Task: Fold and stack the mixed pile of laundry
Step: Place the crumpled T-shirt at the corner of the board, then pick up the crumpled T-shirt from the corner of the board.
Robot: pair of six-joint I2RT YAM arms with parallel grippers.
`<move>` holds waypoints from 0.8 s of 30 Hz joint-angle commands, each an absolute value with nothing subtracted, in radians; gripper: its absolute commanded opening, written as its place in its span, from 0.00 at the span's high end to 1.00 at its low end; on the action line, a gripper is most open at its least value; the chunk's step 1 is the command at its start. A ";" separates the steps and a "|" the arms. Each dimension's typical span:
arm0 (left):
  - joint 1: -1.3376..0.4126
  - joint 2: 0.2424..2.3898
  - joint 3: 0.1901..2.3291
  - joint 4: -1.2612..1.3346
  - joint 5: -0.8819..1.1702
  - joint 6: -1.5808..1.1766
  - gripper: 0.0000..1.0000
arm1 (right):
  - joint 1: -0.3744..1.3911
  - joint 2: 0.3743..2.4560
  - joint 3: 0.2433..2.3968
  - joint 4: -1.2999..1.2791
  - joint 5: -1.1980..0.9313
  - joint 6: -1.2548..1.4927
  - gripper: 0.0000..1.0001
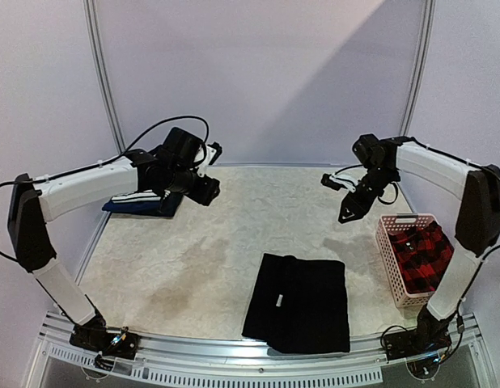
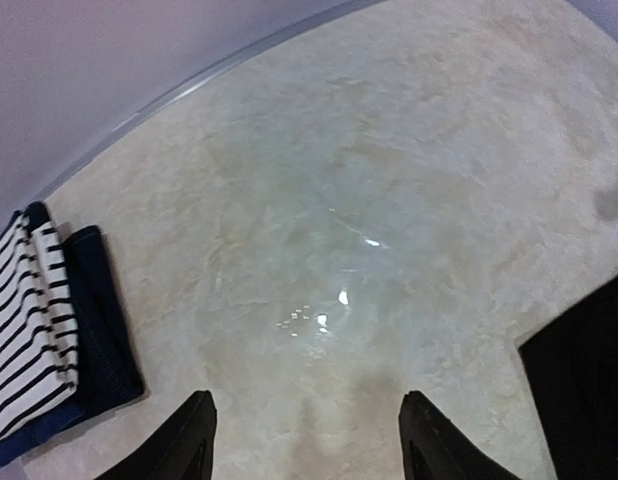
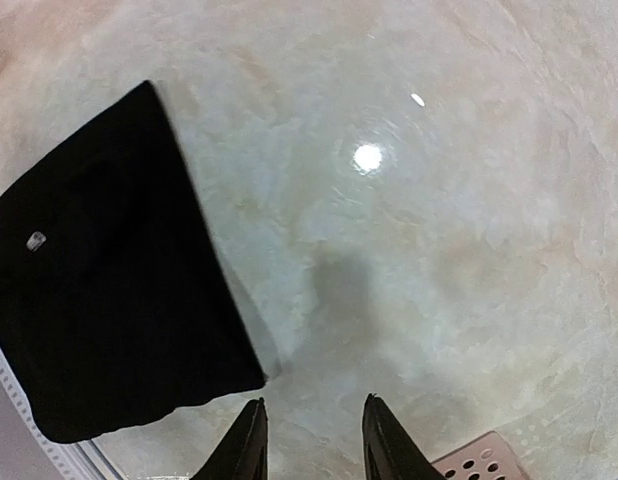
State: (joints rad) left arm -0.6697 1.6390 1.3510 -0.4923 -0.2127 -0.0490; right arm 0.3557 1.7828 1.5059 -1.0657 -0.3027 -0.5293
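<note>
A folded black shirt (image 1: 297,304) lies flat near the table's front edge; it also shows in the right wrist view (image 3: 99,270) and at the left wrist view's right edge (image 2: 589,370). A folded striped tank top (image 1: 141,198) lies on a folded navy piece (image 1: 157,208) at the far left; both show in the left wrist view, tank top (image 2: 24,320), navy piece (image 2: 99,320). The red-black plaid shirt (image 1: 420,255) sits in the pink basket (image 1: 390,255). My left gripper (image 2: 307,440) is open and empty, held above the table right of the stack. My right gripper (image 3: 311,440) is open and empty, raised above the table.
The pink slotted basket stands at the right edge; its corner shows in the right wrist view (image 3: 489,460). A metal rail (image 1: 234,368) runs along the table's front edge. Flat white walls enclose the back and sides.
</note>
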 commanded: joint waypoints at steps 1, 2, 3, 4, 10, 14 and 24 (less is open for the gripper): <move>-0.693 1.722 1.407 -0.556 0.108 -0.019 0.39 | 0.470 1.578 1.322 -1.027 -0.387 -0.658 0.68; -0.706 1.739 1.413 -0.562 0.136 -0.023 0.40 | 0.509 1.558 1.276 -1.013 -0.385 -0.680 0.68; -0.724 1.752 1.415 -0.570 0.149 -0.029 0.41 | 0.545 1.531 1.230 -0.989 -0.382 -0.704 0.67; -0.742 1.766 1.416 -0.576 0.152 -0.035 0.41 | 0.583 1.514 1.195 -0.960 -0.373 -0.709 0.67; -0.865 1.834 1.475 -0.692 0.071 -0.135 0.40 | 0.693 1.564 1.168 -0.813 -0.352 -0.574 0.58; -0.865 1.779 1.326 -0.568 0.147 -0.297 0.40 | 0.703 1.711 1.263 -0.791 -0.376 -0.471 0.54; -0.880 1.677 0.997 -0.256 0.250 -0.527 0.41 | 0.729 1.954 1.440 -0.870 -0.434 -0.402 0.49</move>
